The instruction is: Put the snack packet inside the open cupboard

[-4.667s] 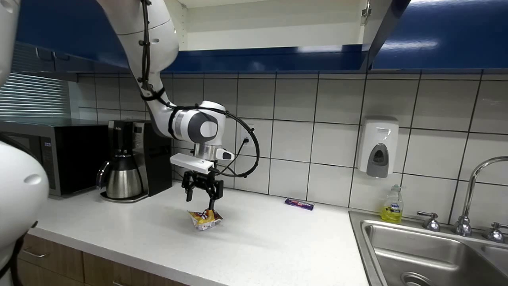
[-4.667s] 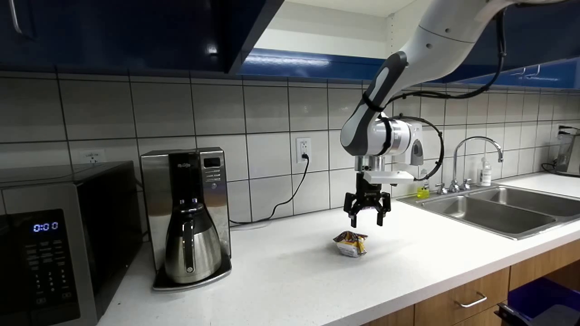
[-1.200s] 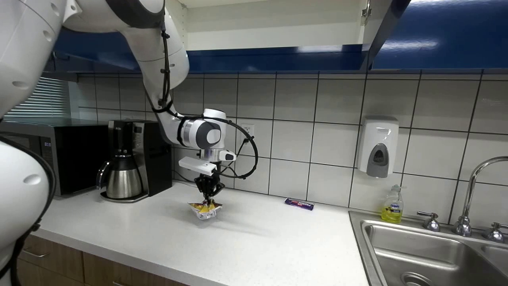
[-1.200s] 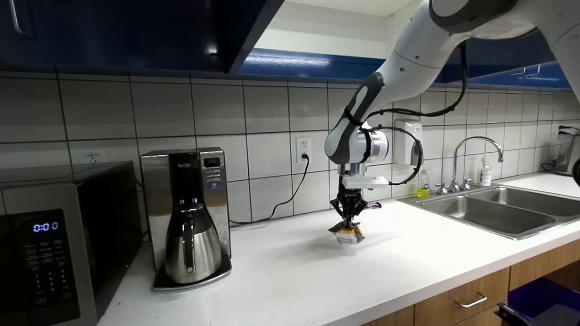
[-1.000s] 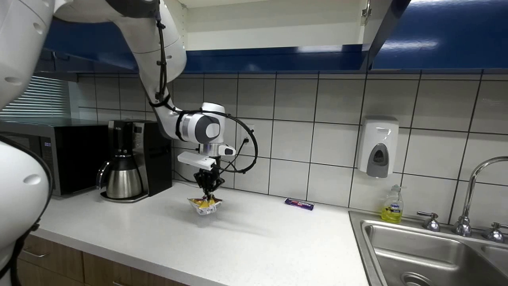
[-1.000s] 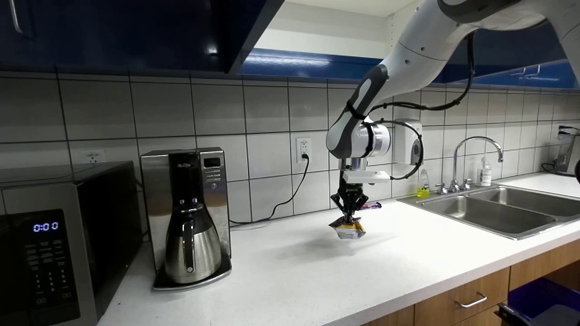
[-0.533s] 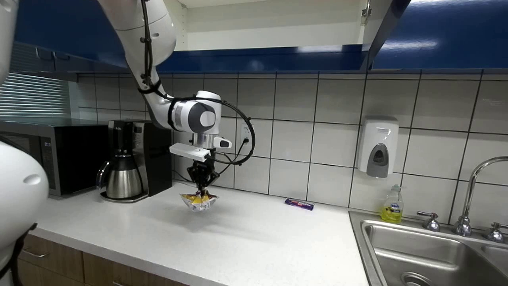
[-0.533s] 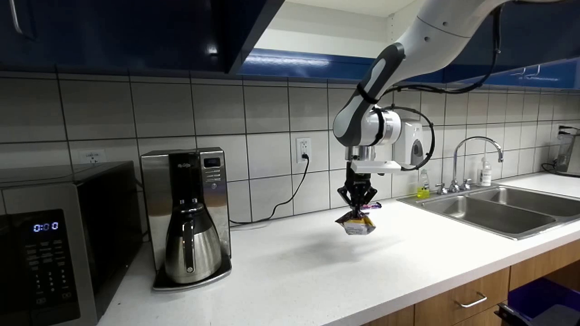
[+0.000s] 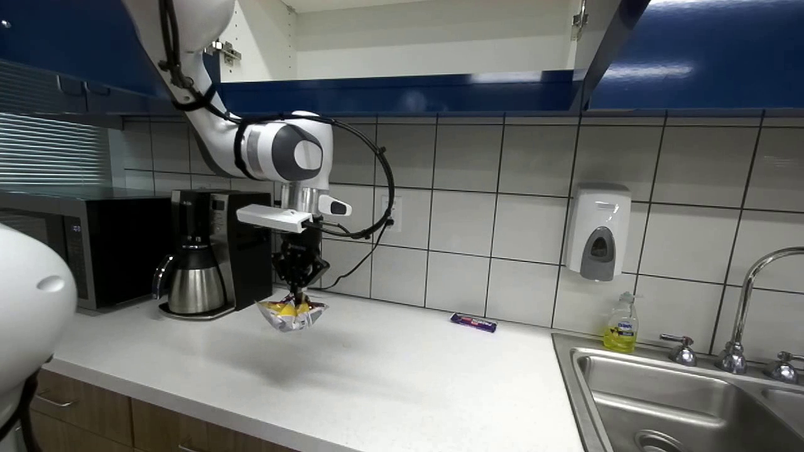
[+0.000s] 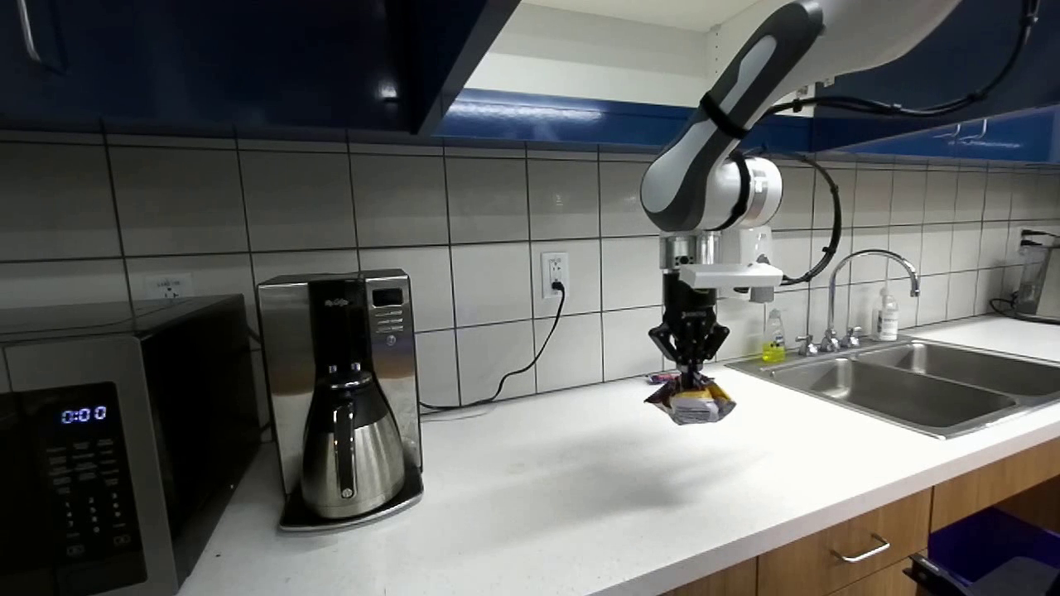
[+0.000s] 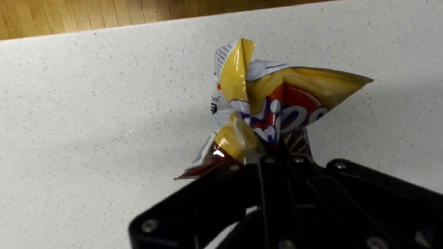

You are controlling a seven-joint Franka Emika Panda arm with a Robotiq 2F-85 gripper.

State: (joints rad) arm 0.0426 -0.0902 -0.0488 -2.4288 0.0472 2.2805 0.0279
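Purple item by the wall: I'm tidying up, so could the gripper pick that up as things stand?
Probably not: the gripper is closed on the snack packet, so it likely can't grasp the purple item too.

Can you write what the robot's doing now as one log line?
pincer: shut on packet | packet: held above counter | cupboard: open | placing: not yet done

In an exterior view, the digital display (image 10: 84, 415) of the boxy black-and-steel microwave (image 10: 132, 447), at the left end of the speckled white countertop (image 10: 497, 530), reads "0:00"; script logo (image 10: 335, 303), probably "Mr. Coffee", on the tall steel-and-black coffee maker (image 10: 286, 372) toward the back edge. Wrist view: crumpled yellow foil snack packet (image 11: 266, 100), over the countertop inside its front edge, white letters rimmed blue on red, one "e" clear, others folded. Print on thin dark purple object (image 9: 473, 322) along back edge: illegible.
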